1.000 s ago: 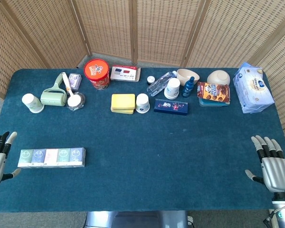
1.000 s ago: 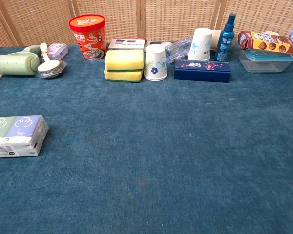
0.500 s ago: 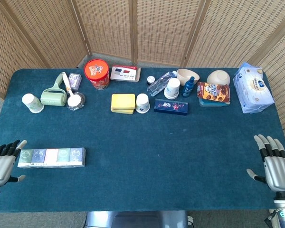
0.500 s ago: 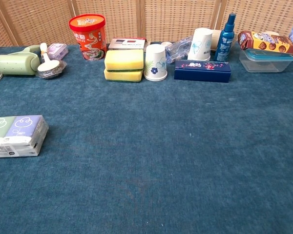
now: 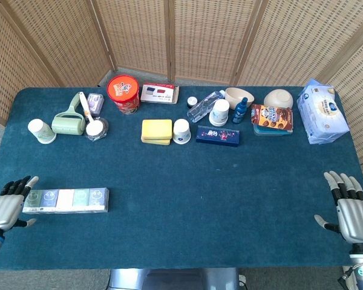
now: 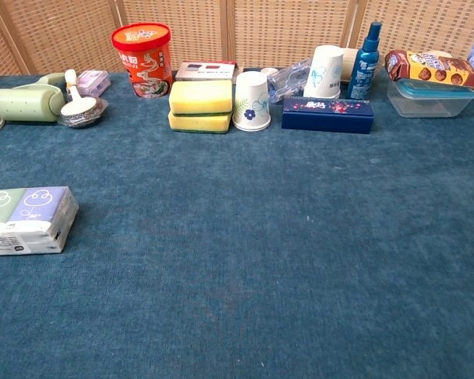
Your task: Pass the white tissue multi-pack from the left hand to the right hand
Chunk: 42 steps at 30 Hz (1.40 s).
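Observation:
The white tissue multi-pack (image 5: 65, 200) lies flat on the blue table near the front left; its right end (image 6: 28, 219) shows at the left edge of the chest view. My left hand (image 5: 9, 197) hovers just left of the pack's end, fingers spread, holding nothing. Whether its fingertips touch the pack I cannot tell. My right hand (image 5: 349, 208) is far off at the front right corner, fingers spread and empty. Neither hand shows in the chest view.
A row of goods lines the back: paper cup (image 5: 42, 131), lint roller (image 5: 69, 121), red tub (image 5: 123, 93), yellow sponges (image 5: 156, 131), floral cup (image 5: 181, 131), dark blue box (image 5: 218, 135), bottles, bowls, cookie pack (image 5: 272, 117), blue-white wipes bag (image 5: 321, 112).
My left hand has moved down and slightly right, beside the pack's left end. The right hand has barely shifted. The pack has not moved.

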Available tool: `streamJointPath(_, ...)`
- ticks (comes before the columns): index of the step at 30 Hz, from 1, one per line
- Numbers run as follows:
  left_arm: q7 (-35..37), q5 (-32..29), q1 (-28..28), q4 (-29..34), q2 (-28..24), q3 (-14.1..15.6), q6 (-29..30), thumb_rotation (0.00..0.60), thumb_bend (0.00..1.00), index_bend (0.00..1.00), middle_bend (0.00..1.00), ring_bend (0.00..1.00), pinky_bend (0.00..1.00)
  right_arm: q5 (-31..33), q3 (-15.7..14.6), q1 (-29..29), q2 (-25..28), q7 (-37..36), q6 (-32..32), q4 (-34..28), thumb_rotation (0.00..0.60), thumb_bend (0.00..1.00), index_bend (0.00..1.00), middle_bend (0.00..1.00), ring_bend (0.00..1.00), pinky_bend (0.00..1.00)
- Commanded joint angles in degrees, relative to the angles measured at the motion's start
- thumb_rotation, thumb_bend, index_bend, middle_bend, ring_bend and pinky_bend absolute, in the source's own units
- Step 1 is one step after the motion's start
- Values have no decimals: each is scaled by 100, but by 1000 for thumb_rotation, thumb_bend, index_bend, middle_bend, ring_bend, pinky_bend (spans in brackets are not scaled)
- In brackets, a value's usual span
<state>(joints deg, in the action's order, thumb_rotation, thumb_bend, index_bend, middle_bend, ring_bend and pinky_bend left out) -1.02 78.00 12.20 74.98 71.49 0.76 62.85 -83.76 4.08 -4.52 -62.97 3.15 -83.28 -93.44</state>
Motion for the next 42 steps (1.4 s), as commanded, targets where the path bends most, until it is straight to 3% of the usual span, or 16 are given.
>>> streamJointPath(1,111,65,92,-154,123,-8,-98,600,0,0,0,0,74,-41,-1,10,11,-54,-38,20,600,0,0,0,0,0)
streamJointPath(4,119,130,170,-281,192,25,-206,600,0,38,68,23,216,-54,-2,14,14,-86,-51,35,600,0,0,0,0,0)
streamJointPath(8,53,180,197,-351,254,33,-173,600,0,263,360,267,474,-68,0,17,26,-143,-63,37,600,0,0,0,0,0)
streamJointPath(9,25,180,195,-367,275,26,-146,600,0,329,432,333,509,-75,-2,18,28,-151,-66,37,600,0,0,0,0,0)
streamJointPath(12,-84,168,190,-406,345,13,-90,600,0,415,527,417,532,-150,-13,13,23,-204,-94,60,600,0,0,0,0,0)
streamJointPath(17,-30,156,165,-332,368,-30,27,600,0,427,539,427,543,-207,-30,22,-2,-236,-132,112,600,0,0,0,0,0)
streamJointPath(28,634,821,269,49,172,-189,800,600,0,447,556,439,543,-182,-67,-5,-54,-130,-28,113,600,0,0,0,0,0)
streamJointPath(37,761,1501,906,353,20,-293,666,600,0,446,556,424,543,-193,-90,-50,-82,-84,63,100,600,0,0,0,0,0)
streamJointPath(42,637,1429,1435,612,90,-528,119,600,0,443,556,422,543,-189,-118,-94,-99,-27,171,24,600,0,0,0,0,0)
